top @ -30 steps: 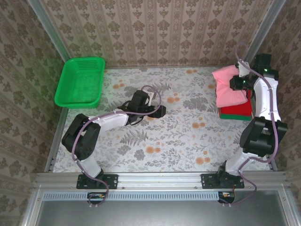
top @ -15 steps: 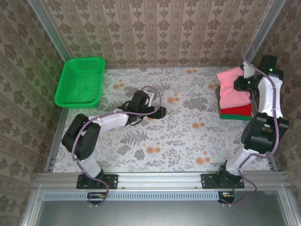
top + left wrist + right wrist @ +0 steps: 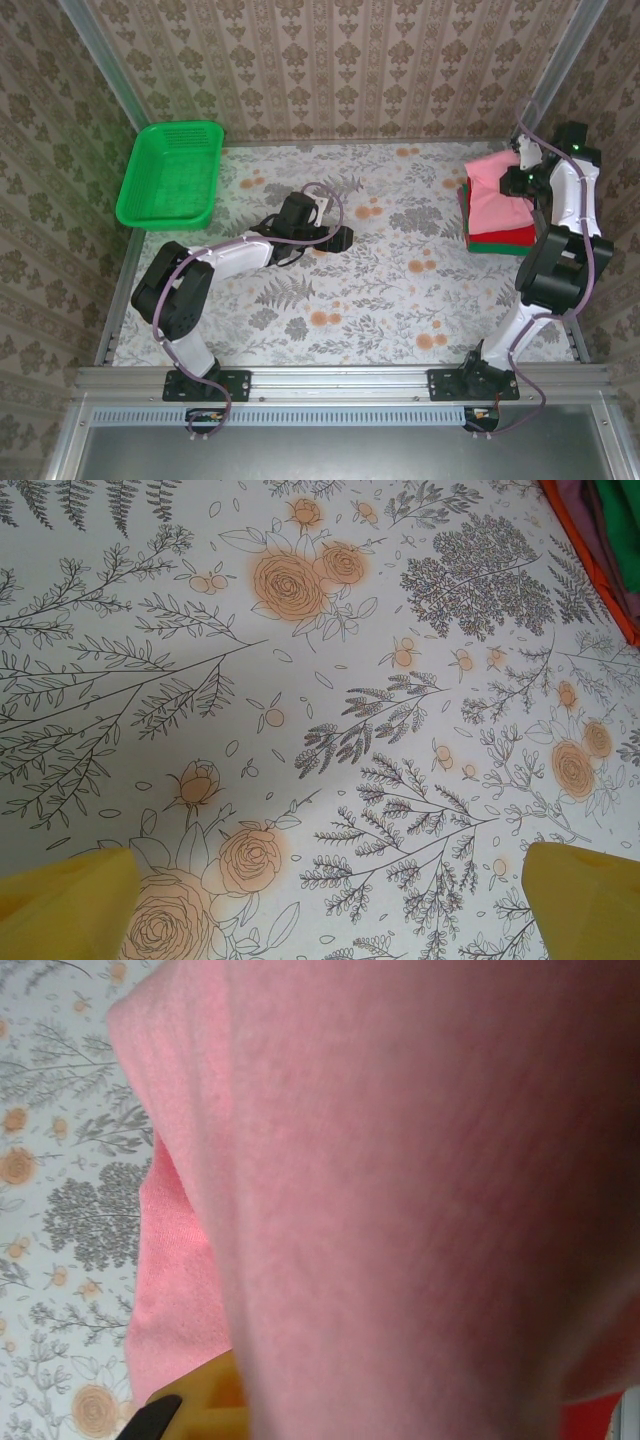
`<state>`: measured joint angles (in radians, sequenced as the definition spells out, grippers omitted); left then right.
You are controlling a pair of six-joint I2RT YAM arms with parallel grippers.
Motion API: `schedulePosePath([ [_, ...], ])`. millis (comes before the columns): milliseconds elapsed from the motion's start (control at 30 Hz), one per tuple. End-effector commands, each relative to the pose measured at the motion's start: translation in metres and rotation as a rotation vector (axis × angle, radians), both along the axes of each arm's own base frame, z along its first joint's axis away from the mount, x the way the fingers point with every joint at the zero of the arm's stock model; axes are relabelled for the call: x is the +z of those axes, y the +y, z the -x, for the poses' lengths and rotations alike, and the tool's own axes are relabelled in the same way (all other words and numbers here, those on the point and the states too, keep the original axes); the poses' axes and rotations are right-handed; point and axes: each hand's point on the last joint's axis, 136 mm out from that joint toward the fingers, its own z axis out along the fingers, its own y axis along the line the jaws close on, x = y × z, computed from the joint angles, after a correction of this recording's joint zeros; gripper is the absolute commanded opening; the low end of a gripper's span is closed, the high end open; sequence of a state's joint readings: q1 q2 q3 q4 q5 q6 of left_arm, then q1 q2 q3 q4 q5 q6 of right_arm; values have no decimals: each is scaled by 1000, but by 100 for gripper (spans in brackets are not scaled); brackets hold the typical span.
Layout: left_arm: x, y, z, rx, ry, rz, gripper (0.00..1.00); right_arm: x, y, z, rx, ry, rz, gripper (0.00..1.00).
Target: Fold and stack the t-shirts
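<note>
**Pink shirt lies on the stack, right claw closed on its edge**

The left claw [image 3: 340, 237] is low over the table [image 3: 400, 300]. It is nearer than the basket [image 3: 175, 127] and to the right of it, well apart from it. Its jaws stand wide and hold nothing. In the left wrist view the two yellow fingertips [image 3: 65, 900] are cut off by the lower corners, and between them is the bare flowered table. In the top right corner of that view a red and a green edge of cloth come in. The frame cuts them, so their shape cannot be told.

Farther back, far to the right of the basket and about as deep on the table, is the stack of shirts. The green shirt [image 3: 500, 249] is at the bottom and shows as a thin strip on the near side. The red shirt [image 3: 500, 236] lies on it and shows as a band. The pink shirt [image 3: 495, 198] lies on top and hides most of both.

The pink shirt is not flat: its far right part rises to the right claw [image 3: 515, 178], which is at the right side of the stack. This claw is narrow, closed on the pink cloth. In the right wrist view the cloth hangs close to the lens, blurred, and covers the fingertips. A piece of one yellow finger [image 3: 205, 1400] shows at the bottom. How much cloth is between the jaws cannot be told.
</note>
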<state>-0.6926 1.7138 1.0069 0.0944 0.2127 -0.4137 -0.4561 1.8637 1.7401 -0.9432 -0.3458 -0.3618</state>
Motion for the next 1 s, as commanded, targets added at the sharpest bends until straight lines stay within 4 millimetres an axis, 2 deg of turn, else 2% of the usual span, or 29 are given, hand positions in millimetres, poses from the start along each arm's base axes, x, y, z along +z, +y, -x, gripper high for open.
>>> schedulePosePath([
  [0,-6,0,3,-10,19,-7,100,-1,-15,-6,-22,-8,59,0],
  [67,-7,0,3,-11,24,-7,100,-4,-20,-10,-38,-4,68,0],
  [133,-8,-1,2,-12,27,-5,100,-7,-24,-12,-52,3,73,8],
  [200,-8,-2,2,-15,31,-3,100,-8,-28,-15,-65,3,84,24],
  [300,-7,-4,0,-16,29,0,100,-6,-37,-22,-96,-6,112,61],
  [400,-6,-6,-1,-20,31,5,100,5,-43,-30,-129,-40,118,77],
  [467,-6,-7,0,-25,34,7,100,13,-46,-31,-151,-55,131,80],
  [633,-7,-7,-1,-23,39,8,100,38,-59,-25,-232,-110,212,82],
  [733,-9,-9,-2,-21,46,11,100,52,-47,-21,-237,-174,191,82],
  [833,-11,-14,-5,-21,53,25,100,47,-18,-19,-195,-199,110,79],
  [900,-11,-18,-8,-21,57,39,100,34,-5,-19,-180,-189,62,79],
  [967,-13,-24,-10,-27,63,51,100,19,0,-19,-188,-164,27,79],
])
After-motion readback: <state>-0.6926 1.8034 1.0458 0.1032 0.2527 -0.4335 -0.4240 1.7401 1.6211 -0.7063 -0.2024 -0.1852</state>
